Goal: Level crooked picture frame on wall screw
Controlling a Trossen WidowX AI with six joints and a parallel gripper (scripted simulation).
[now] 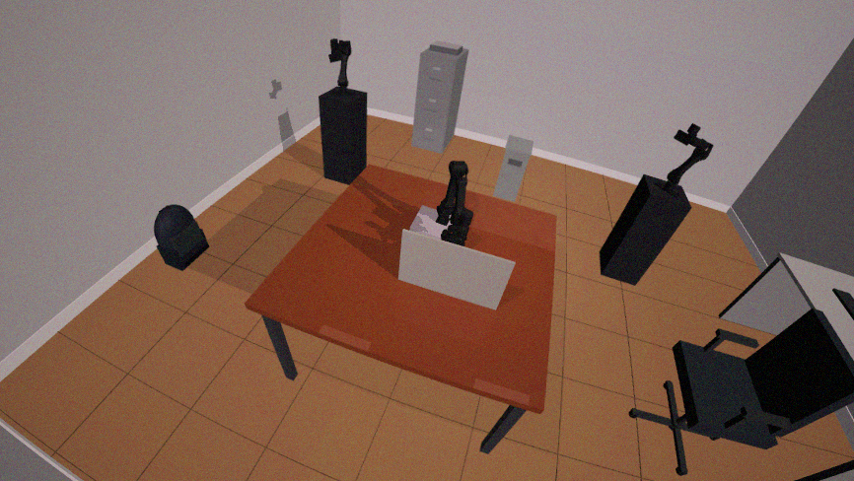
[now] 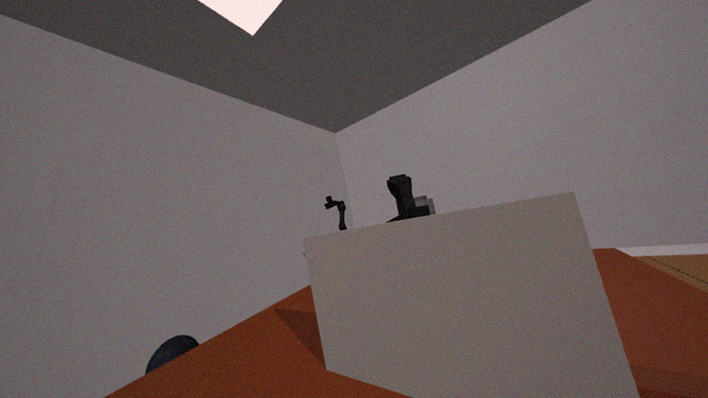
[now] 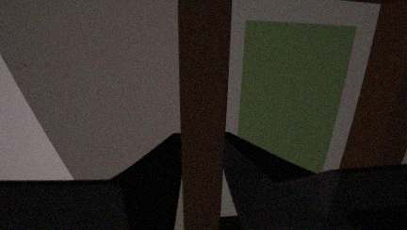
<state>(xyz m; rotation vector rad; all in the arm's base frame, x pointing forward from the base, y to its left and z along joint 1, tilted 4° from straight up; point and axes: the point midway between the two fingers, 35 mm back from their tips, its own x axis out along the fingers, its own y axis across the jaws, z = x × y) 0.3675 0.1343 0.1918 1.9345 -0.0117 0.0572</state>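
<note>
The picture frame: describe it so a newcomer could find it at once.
On the red table stands a pale upright board; the frame hangs on its far side. Its brown rail, clamped in the end effector, borders a white mat and green picture.
</note>
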